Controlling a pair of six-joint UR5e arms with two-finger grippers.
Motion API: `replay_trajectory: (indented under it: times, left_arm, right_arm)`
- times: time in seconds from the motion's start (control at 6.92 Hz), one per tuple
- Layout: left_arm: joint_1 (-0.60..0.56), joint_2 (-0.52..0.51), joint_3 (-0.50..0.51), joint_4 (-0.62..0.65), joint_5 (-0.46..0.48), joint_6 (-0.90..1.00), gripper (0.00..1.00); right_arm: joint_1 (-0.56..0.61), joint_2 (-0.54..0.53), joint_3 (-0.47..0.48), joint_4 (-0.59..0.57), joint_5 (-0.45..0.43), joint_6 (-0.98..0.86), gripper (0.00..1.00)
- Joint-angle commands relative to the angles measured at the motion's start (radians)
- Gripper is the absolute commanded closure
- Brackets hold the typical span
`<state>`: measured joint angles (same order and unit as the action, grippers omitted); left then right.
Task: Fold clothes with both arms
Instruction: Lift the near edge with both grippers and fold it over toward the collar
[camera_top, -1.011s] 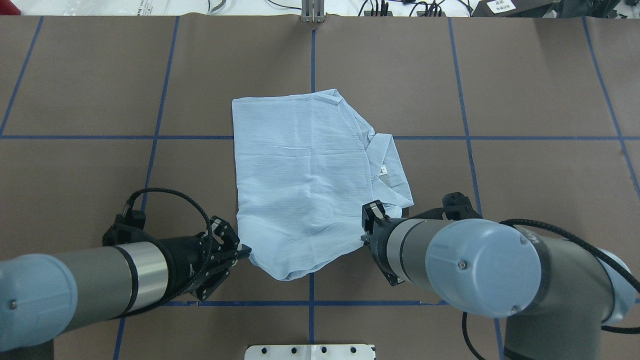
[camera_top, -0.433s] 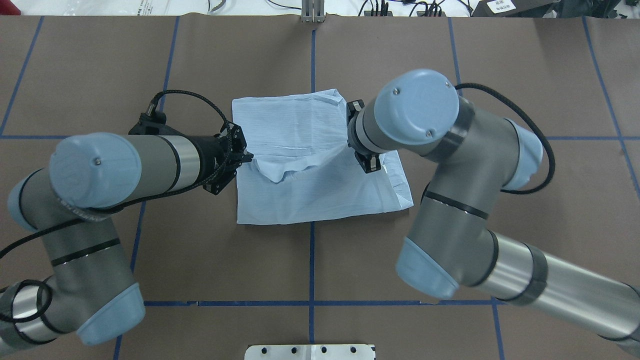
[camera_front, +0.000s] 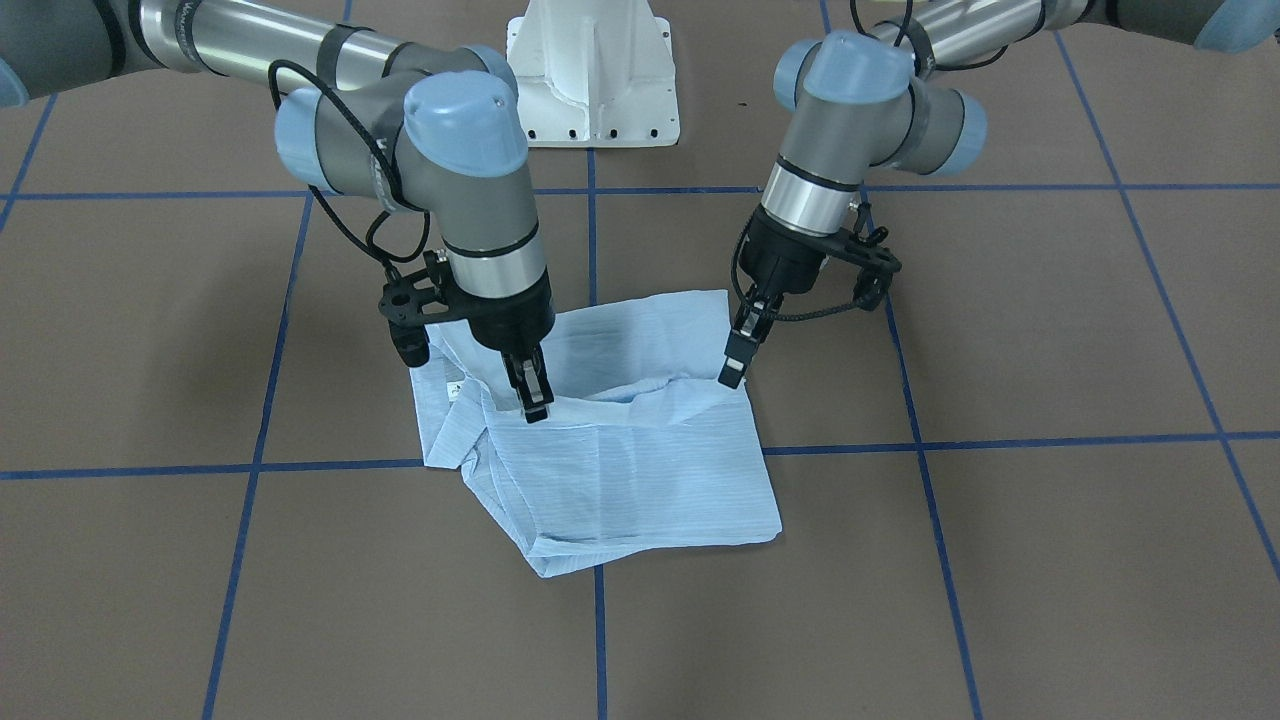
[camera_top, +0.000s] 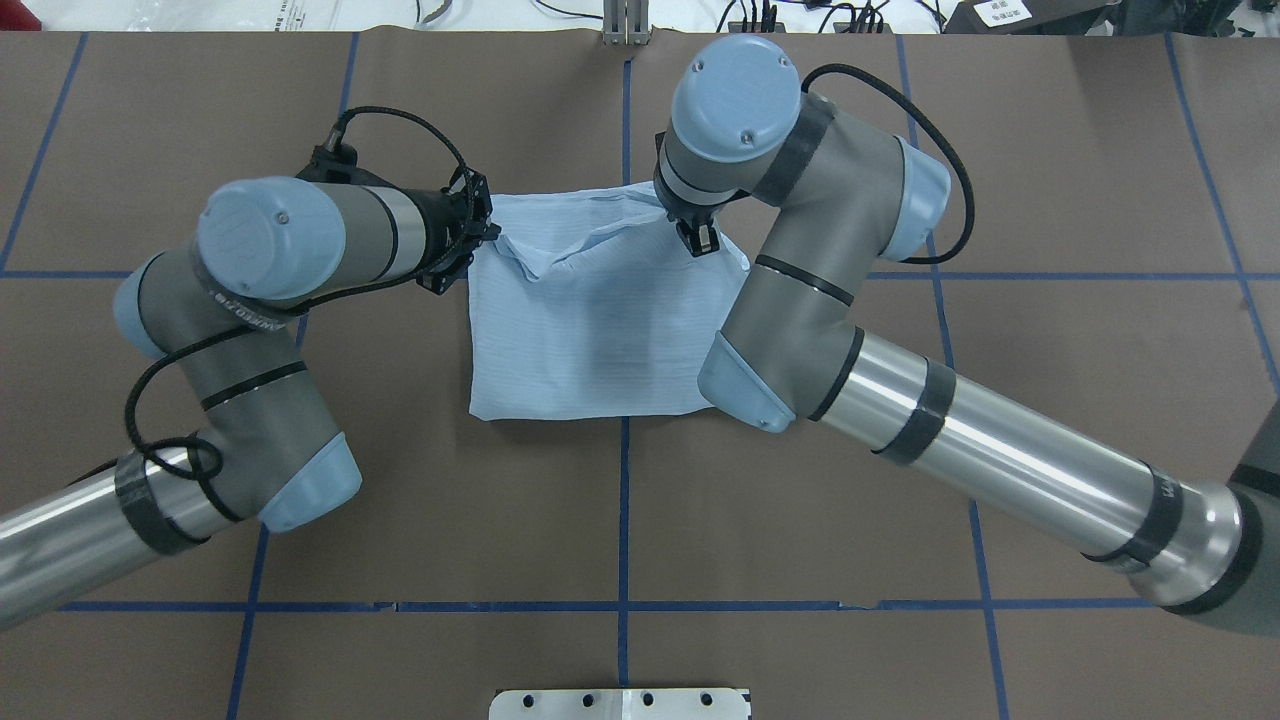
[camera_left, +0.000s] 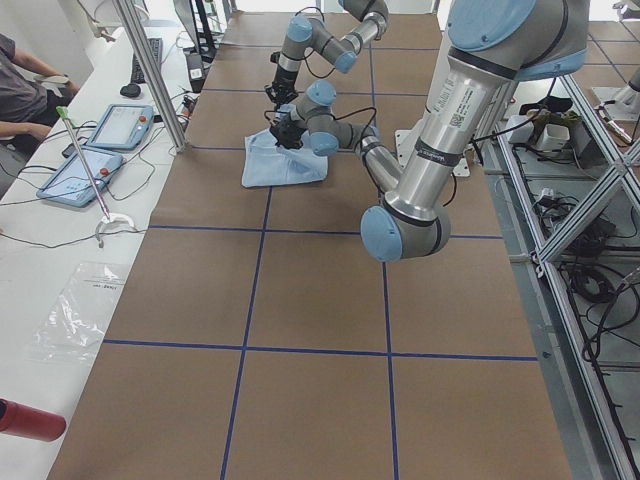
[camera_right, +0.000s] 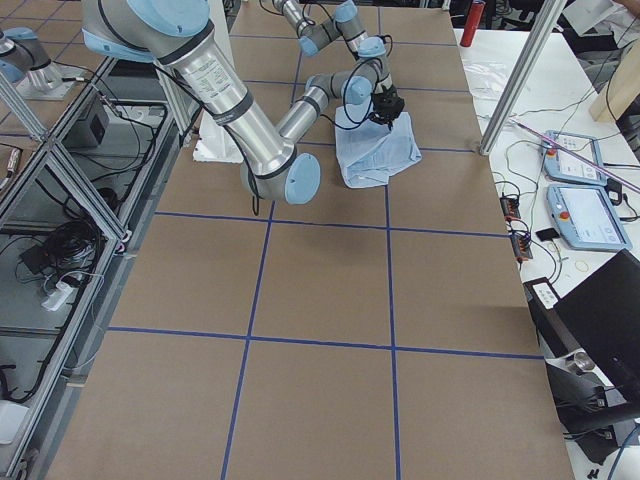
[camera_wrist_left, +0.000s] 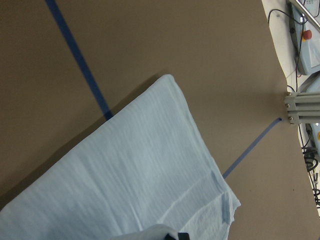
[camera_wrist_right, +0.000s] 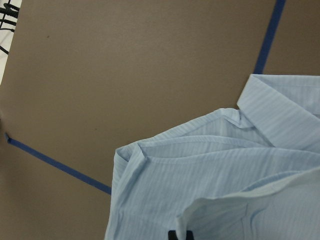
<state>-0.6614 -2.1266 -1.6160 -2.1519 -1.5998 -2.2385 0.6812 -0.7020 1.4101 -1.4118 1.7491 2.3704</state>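
Observation:
The pale-blue striped shirt (camera_top: 580, 340) lies folded on the brown table, its near part doubled over toward the far edge. My left gripper (camera_top: 495, 235) is shut on the lifted fabric edge at the shirt's far left. In the front view it pinches that corner (camera_front: 735, 367). My right gripper (camera_top: 697, 240) is shut on the same edge at the far right, next to the collar (camera_wrist_right: 280, 110). In the front view the right gripper (camera_front: 535, 400) holds the fold a little above the layer below. The white neck tag (camera_front: 455, 390) shows beside it.
The white pedestal base (camera_front: 592, 90) stands at the robot's side of the table. Blue tape lines (camera_top: 622, 520) cross the brown table. A metal post (camera_top: 625, 22) stands at the far edge. Operator tablets (camera_left: 118, 125) and a red bottle (camera_left: 30, 418) lie on the side bench.
Both arms have carried the shirt's near hem away from the robot, over the shirt toward its far edge. The shirt now lies doubled and shorter.

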Motion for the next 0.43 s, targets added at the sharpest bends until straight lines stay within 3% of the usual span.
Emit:
replay_trajectory:
  times: [0.0, 0.29]
  left_arm:
    - [-0.062, -0.082, 0.237, -0.141, 0.0, 0.062, 1.0]
    - [-0.081, -0.131, 0.416, -0.27, 0.0, 0.106, 1.0]
  right_arm:
    - [0.038, 0.086, -0.217, 0.118, 0.018, -0.06, 1.0]
    - [0.049, 0.102, -0.339, 0.23, 0.016, -0.08, 1.0]
